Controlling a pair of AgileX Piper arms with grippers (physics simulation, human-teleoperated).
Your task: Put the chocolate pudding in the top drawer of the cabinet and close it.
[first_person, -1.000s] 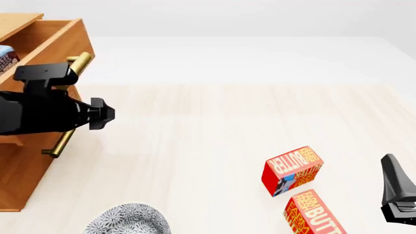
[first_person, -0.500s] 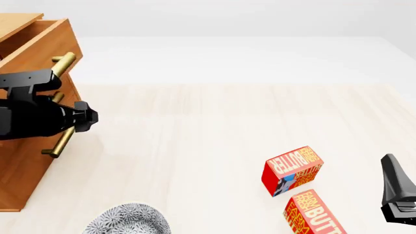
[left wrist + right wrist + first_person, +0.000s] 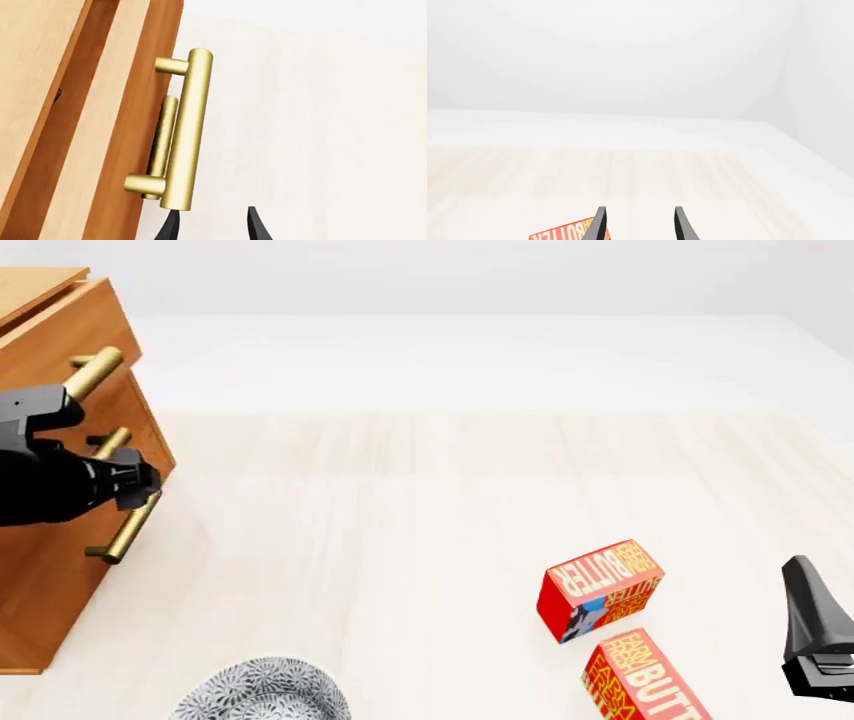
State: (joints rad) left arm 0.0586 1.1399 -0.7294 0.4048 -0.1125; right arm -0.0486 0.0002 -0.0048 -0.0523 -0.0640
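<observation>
**Left jaws at the drawer handle, pudding out of sight**

The cabinet (image 3: 60, 490) sits at the far left of the front view, cut off by the frame edge, so only its front and part of its top show. The top drawer (image 3: 94, 335) still juts out a little from the cabinet face; in the left wrist view a narrow dark gap runs beside the drawer front (image 3: 127, 125), and nothing inside can be seen. The chocolate pudding appears in no view.

The left gripper (image 3: 212, 227) shows only as two dark fingertips with empty space between them, set apart. One tip lies just beside the lower end of the brass handle (image 3: 187, 130); contact cannot be told. A second handle (image 3: 162, 135) is mostly hidden behind the first. In the front view the left arm (image 3: 60, 480) covers the gap between the two handles.

The right gripper (image 3: 639, 225) is likewise parted and holds nothing, hovering over the desk (image 3: 627, 175). A butter box (image 3: 564, 233) peeks in near one tip, mostly cut off. In the front view, two butter boxes (image 3: 601, 590) lie near that gripper, the nearer one (image 3: 647, 680) clipped by the frame, as is a patterned plate (image 3: 260, 692).
</observation>
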